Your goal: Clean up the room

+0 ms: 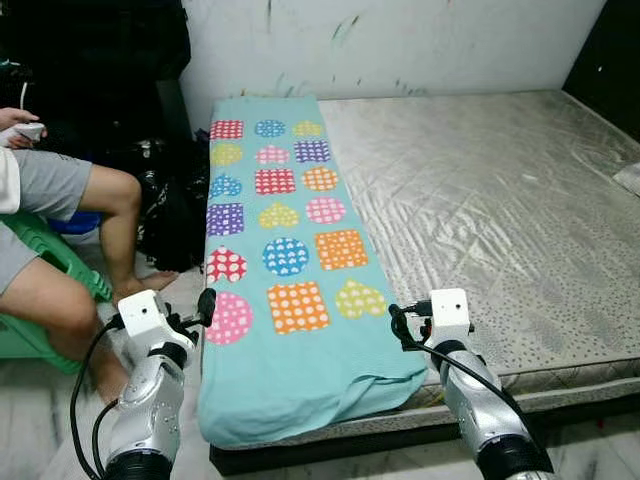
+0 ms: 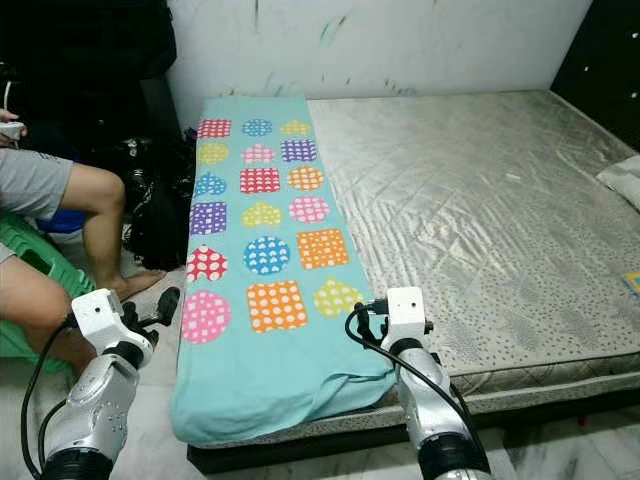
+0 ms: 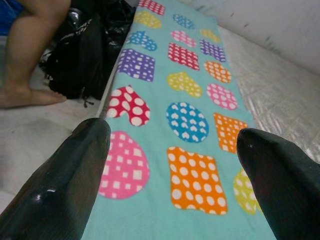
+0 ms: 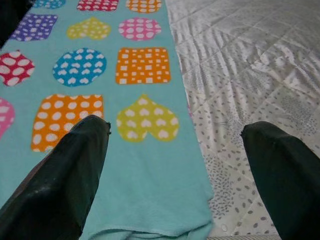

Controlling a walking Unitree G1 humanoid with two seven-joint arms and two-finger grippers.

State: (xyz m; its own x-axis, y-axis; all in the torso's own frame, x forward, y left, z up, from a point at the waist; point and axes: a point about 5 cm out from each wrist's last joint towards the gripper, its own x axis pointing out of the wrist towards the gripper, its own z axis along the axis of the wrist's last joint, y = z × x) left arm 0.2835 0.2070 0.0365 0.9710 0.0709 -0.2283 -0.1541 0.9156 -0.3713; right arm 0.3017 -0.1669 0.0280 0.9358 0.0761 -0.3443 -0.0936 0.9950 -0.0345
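Observation:
A teal blanket [image 1: 285, 260] printed with bright dotted hearts, circles and squares lies folded in a long strip along the left side of a bare grey mattress [image 1: 500, 200]. Its near end hangs bunched over the mattress edge. My left gripper [image 3: 172, 135] is open and hovers at the blanket's near left edge, by the pink circle [image 1: 230, 318]. My right gripper [image 4: 175, 127] is open too, and hovers over the blanket's right edge beside the yellow heart [image 4: 146, 124]. Neither gripper holds anything.
A person sits at the left on a green seat [image 1: 45, 262], bare leg [image 1: 115, 215] and foot on the floor close to my left arm. Black bags [image 1: 175, 215] lie between the person and the bed. A white wall [image 1: 400, 45] backs the mattress; a pale pillow [image 2: 622, 180] sits far right.

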